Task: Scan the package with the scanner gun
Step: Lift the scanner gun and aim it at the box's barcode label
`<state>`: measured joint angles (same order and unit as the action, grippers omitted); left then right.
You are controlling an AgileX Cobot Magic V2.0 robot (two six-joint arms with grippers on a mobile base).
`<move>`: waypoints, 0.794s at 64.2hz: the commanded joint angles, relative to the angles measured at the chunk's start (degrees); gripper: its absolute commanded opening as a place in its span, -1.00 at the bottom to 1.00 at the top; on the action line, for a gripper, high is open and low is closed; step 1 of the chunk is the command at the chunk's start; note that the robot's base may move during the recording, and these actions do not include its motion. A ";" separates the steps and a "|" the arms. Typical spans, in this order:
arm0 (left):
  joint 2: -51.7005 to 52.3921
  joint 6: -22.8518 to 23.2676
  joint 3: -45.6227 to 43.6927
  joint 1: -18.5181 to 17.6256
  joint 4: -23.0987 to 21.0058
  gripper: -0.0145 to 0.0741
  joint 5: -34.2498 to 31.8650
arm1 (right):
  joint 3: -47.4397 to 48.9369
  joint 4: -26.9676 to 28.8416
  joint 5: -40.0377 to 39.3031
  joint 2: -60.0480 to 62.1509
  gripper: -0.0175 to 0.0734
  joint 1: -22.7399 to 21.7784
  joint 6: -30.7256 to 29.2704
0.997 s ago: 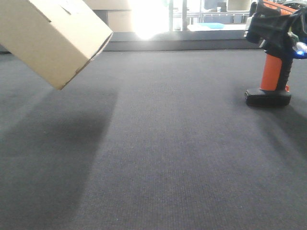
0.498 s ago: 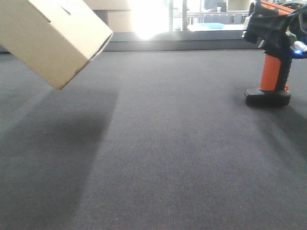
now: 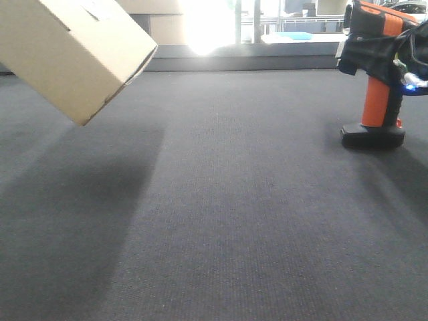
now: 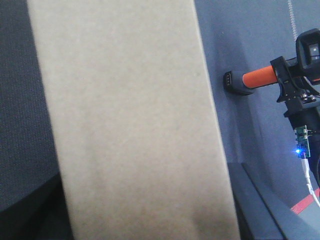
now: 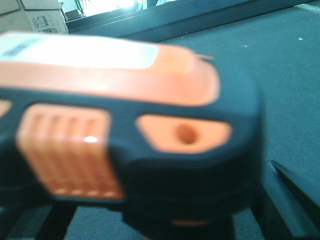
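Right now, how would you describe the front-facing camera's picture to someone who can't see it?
A tan cardboard package hangs tilted in the air at upper left, casting a shadow on grey carpet. At far right an orange-handled scanner gun stands on its black foot, the right gripper clamped around its top.

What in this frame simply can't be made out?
- Barcode sticker: front view cuts the package off at top and left; left wrist view shows only a plain face.
- Grip of the right gripper on the scanner gun: dark clutter in front view, right wrist view blurred.
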<state>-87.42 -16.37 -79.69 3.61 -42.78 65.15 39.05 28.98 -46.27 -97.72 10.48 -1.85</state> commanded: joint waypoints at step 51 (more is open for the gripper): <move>0.84 -0.16 -0.01 0.06 -0.20 -0.92 -0.18 | 0.37 3.31 -1.66 0.11 -0.97 -0.02 -0.08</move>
<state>-87.42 -16.47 -79.69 3.61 -41.92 65.15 39.14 32.09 -47.23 -97.72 10.48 -2.01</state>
